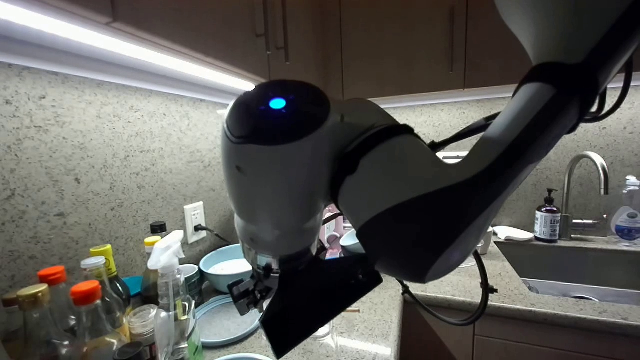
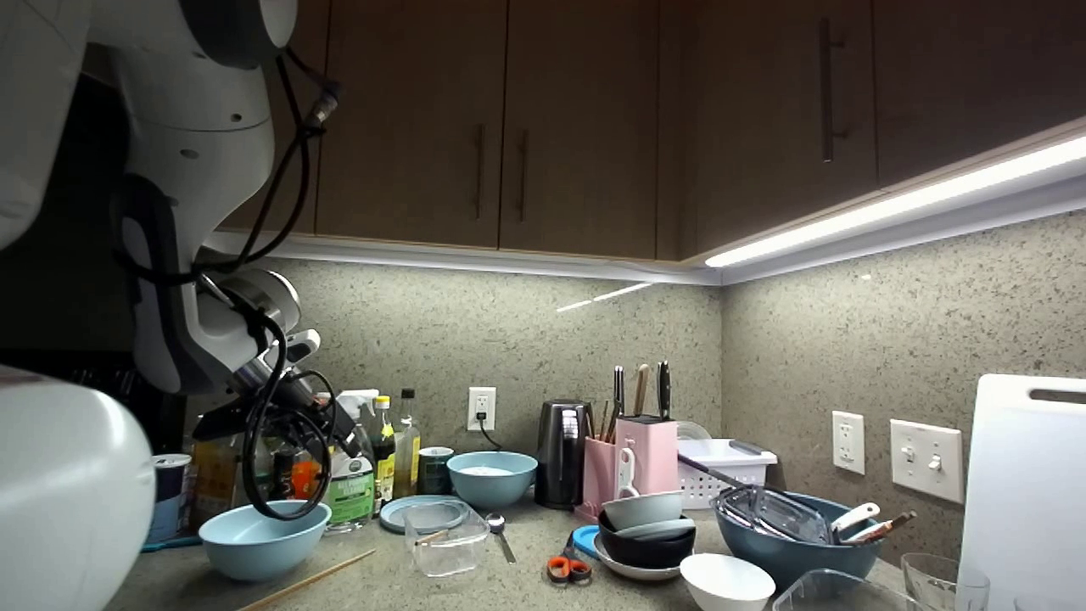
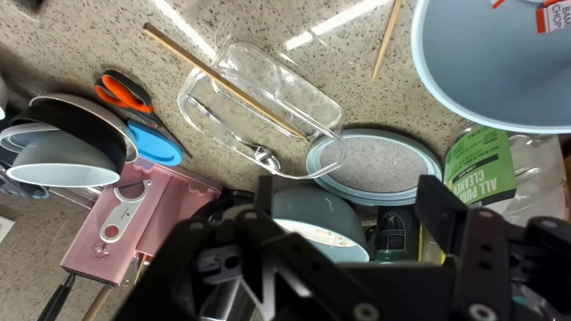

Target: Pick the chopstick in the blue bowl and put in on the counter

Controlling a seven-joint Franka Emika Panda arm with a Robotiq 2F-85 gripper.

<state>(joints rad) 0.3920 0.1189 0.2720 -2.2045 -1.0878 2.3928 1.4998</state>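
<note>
Slender tan wooden chopstick (image 3: 386, 39) lay on grey-beige stone counter (image 3: 379, 104); black gripper (image 3: 348, 194), jaws apart, held nothing; placing seemed complete, withdrawal next.

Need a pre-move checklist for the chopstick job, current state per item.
1. Gripper open: ok, jaws stand apart.
2. Nothing held: ok, no chopstick between the jaws.
3. One chopstick on the counter: ok, beside the blue bowl with printed paper inside.
4. Second chopstick on bare counter: not ok, it crosses the clear container in the wrist view.
5. That bowl free of chopsticks: cannot tell, partly outside the wrist view.
6. Gripper off the spray bottle: ok, gap shows in an exterior view.
</note>
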